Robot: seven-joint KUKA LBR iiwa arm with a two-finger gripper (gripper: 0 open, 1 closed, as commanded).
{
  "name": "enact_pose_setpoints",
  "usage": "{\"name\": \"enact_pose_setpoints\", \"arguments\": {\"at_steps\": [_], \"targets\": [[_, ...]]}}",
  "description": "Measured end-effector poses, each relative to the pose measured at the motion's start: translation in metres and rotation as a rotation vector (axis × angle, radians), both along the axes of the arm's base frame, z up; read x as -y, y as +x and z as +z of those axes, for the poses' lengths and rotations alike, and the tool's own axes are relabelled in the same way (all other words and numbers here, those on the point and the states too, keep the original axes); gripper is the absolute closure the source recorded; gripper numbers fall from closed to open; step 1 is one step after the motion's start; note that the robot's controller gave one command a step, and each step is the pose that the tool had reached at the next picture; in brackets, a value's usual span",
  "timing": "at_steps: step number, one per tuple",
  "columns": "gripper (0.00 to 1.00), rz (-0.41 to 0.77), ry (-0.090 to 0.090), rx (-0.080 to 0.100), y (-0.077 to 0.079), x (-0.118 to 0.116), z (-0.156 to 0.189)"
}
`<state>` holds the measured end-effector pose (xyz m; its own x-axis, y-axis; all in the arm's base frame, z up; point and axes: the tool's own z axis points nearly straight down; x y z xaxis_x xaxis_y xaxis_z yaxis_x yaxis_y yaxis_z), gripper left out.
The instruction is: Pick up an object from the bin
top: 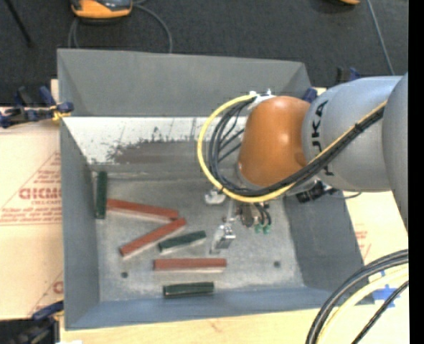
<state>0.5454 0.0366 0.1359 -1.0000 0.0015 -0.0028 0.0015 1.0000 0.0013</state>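
My gripper [224, 236] hangs below the orange wrist cover, low over the middle of the bin floor. A short dark green stick [182, 241] lies tilted just to its left, its right end almost at the gripper. Beneath the gripper and a little to the left, a red-brown stick [189, 264] lies flat. Another red-brown stick [151, 239] lies slanted, touching the green one's left end. I see nothing held by the gripper.
A third red-brown stick [141, 209] lies further left, and a dark green stick [100, 194] stands along the left wall. One more dark green stick [189, 289] lies by the front wall. The arm covers the bin's right back part.
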Motion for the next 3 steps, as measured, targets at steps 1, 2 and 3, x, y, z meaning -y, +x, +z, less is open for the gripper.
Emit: {"name": "enact_pose_setpoints", "arguments": {"at_steps": [1, 2, 3], "targets": [[1.00, -0.092, 0.001, 0.001, 0.016, -0.021, -0.056], [1.00, -0.092, 0.002, 0.001, 0.016, -0.021, -0.056], [1.00, -0.021, -0.001, 0.010, 0.059, -0.031, 0.104]]}}
